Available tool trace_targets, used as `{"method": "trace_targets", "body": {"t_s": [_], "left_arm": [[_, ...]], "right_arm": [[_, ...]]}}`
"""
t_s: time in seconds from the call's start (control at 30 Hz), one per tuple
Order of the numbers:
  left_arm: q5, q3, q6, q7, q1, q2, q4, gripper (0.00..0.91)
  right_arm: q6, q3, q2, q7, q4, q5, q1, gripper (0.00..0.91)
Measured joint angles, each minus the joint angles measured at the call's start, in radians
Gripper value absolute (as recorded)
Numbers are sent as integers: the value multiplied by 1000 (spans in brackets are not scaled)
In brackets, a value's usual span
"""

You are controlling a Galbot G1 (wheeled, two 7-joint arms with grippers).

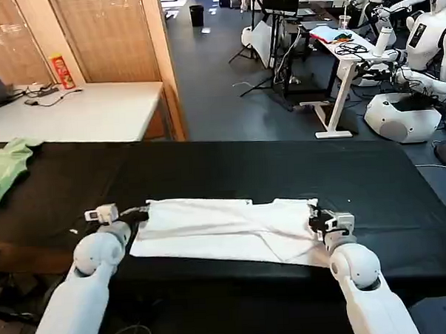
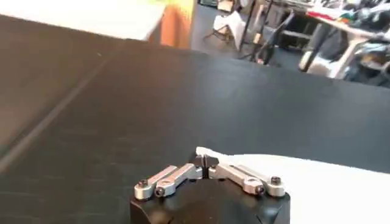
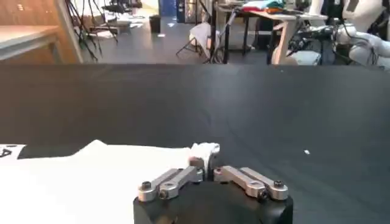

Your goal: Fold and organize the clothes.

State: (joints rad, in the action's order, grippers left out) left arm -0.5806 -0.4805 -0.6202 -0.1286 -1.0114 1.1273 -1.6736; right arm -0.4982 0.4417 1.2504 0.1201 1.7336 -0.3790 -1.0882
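The white T-shirt [image 1: 226, 227] lies folded into a wide band on the black table [image 1: 282, 172], near its front edge. My left gripper [image 1: 141, 213] is shut on the shirt's left end; in the left wrist view its jaws [image 2: 206, 163] pinch a white corner of the cloth [image 2: 304, 176]. At the shirt's right end my right gripper [image 1: 315, 221] is shut on the fabric. Its closed jaws [image 3: 206, 159] hold a bunched white corner, with the rest of the shirt [image 3: 91, 176] spread beside them. A little black print shows at the shirt's back edge.
A light green garment [image 1: 7, 165] lies at the table's far left edge. A white desk [image 1: 80, 110] with a red can [image 1: 59, 70] stands behind the table on the left. Other robots [image 1: 418, 55] and a white table [image 1: 344, 51] stand at the back right.
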Motion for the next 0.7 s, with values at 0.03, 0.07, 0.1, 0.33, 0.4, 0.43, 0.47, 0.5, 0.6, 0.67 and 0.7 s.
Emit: {"method": "trace_targets", "body": {"t_s": [0.03,0.07,0.1,0.33,0.4,0.43,0.47,0.5,0.6,0.67,0.7], "left_arm": [[10,-5,3,0,-7,-4,-8,88],[17,-11,3,0,-16,-9,-17,88],[20,-17,2,-2,-22,-14,-25,88],[23,-45,17,-17,-43,-33,-50,878],[23,-45,25,-12,-43,-33,-57,878],[23,-45,28,-11,-42,-33,-59,878],[22,-45,31,-9,-40,-33,-59,878],[23,-46,33,-8,-38,-35,-59,878],[19,-56,36,-7,-36,-44,-61,878],[4,-68,37,-6,-44,-54,-69,878],[-5,-74,38,-6,-49,-56,-73,878]], "right_arm": [[2,-4,-3,-9,-2,-2,3,88],[2,-12,-7,-22,-4,-5,7,88],[1,-17,-11,-34,-5,-7,10,166],[-17,-19,-43,-54,27,-15,-13,878],[-21,-11,-54,-54,52,-23,-30,878],[-24,-6,-63,-54,69,-32,-40,878],[-25,1,-71,-53,87,-37,-51,878],[-25,7,-78,-52,105,-40,-60,878],[-25,29,-103,-52,169,-58,-96,878],[-23,43,-115,-53,210,-61,-120,878],[-23,49,-119,-53,226,-62,-130,878]]}}
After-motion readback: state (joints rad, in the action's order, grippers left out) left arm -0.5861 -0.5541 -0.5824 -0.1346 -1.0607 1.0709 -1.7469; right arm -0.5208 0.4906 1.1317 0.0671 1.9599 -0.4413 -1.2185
